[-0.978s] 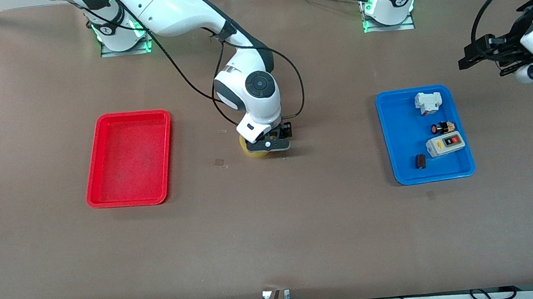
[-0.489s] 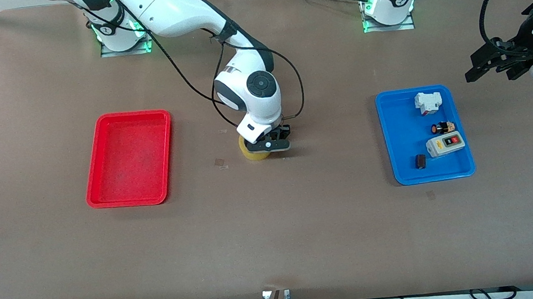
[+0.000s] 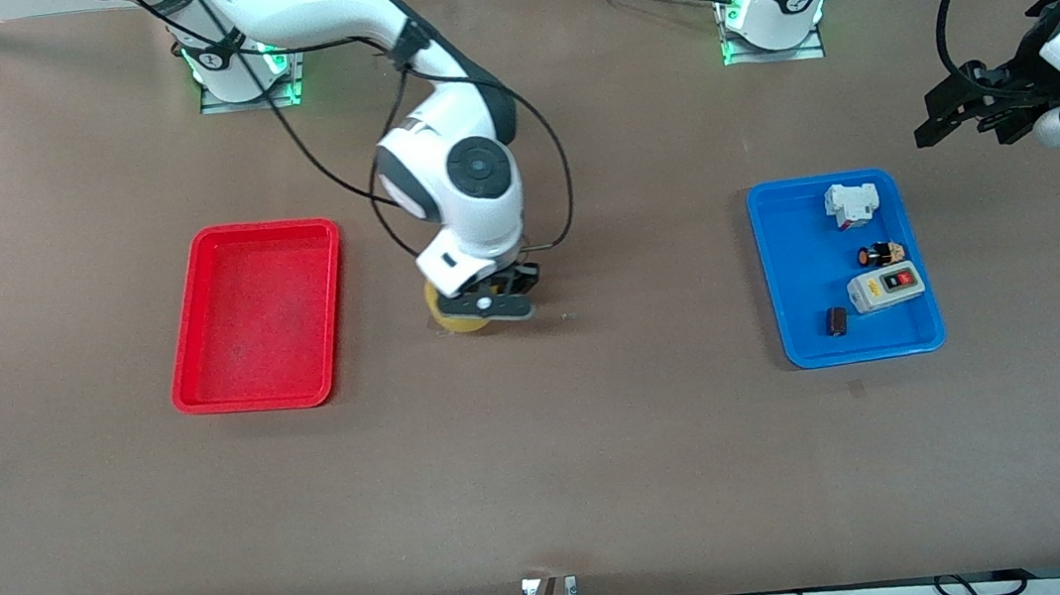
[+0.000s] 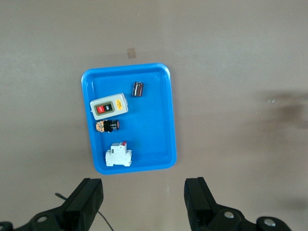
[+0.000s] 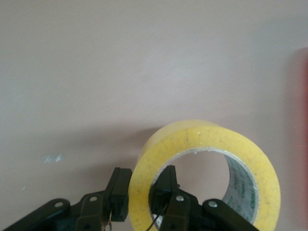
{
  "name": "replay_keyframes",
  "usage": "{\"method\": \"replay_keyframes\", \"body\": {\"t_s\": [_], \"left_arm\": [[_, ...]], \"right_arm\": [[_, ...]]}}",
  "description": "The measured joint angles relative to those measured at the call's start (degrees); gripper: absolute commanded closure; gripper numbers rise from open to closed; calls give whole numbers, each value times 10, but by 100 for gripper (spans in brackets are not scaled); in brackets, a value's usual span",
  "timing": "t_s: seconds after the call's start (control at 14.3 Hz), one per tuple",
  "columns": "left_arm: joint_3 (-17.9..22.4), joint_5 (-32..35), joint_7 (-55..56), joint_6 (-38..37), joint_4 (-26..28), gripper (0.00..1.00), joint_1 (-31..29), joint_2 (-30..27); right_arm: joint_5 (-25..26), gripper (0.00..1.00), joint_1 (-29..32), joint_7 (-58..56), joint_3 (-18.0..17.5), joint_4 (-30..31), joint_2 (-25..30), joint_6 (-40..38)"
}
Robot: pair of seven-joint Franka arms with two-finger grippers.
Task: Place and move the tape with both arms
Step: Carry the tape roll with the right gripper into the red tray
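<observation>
Jaws of the right gripper (image 5: 143,192) pinch the tape's (image 5: 192,144) wall.

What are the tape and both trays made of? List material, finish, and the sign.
Tape: probably plastic film, translucent yellow and matte, wound in a ring.
Red tray: likely moulded plastic, slightly glossy, with a rounded raised rim.
Blue tray: likely the same plastic, smooth, uniform colour.

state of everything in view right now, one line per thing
tape: gripped through its wall, off the trays
right gripper: shut on the tape, over bare table beside the red tray
left gripper: open, holding nothing, waiting up beside the blue tray
red tray: nothing in it
blue tray: holds four small parts
</observation>
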State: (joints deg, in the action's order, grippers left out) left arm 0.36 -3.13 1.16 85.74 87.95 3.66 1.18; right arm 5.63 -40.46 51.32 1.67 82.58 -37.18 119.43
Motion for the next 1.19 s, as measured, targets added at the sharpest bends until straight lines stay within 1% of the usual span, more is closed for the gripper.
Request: {"method": "replay_keyframes", "body": {"t_s": [0.14, 0.42, 0.7, 0.91, 1.05, 1.19], "left_arm": [[-1, 0, 0, -7, 1, 0, 0, -1], [-2, 0, -1, -8, 2, 0, 0, -1], [-2, 0, -1, -8, 2, 0, 0, -1], [-2, 0, -1, -8, 2, 0, -1, -1], [-2, 0, -1, -8, 2, 0, -1, -1], [-2, 0, -1, -8, 2, 0, -1, -1]], "right_arm": [[0, 97, 37, -29, 0, 55, 51, -2], [0, 97, 111, -133, 1, 198, 147, 10], [0, 97, 191, -253, 1, 354, 216, 87], [0, 97, 240, -324, 1, 423, 236, 130], [0, 96, 257, -346, 0, 448, 235, 164], [0, 95, 262, -352, 0, 460, 229, 187]]}}
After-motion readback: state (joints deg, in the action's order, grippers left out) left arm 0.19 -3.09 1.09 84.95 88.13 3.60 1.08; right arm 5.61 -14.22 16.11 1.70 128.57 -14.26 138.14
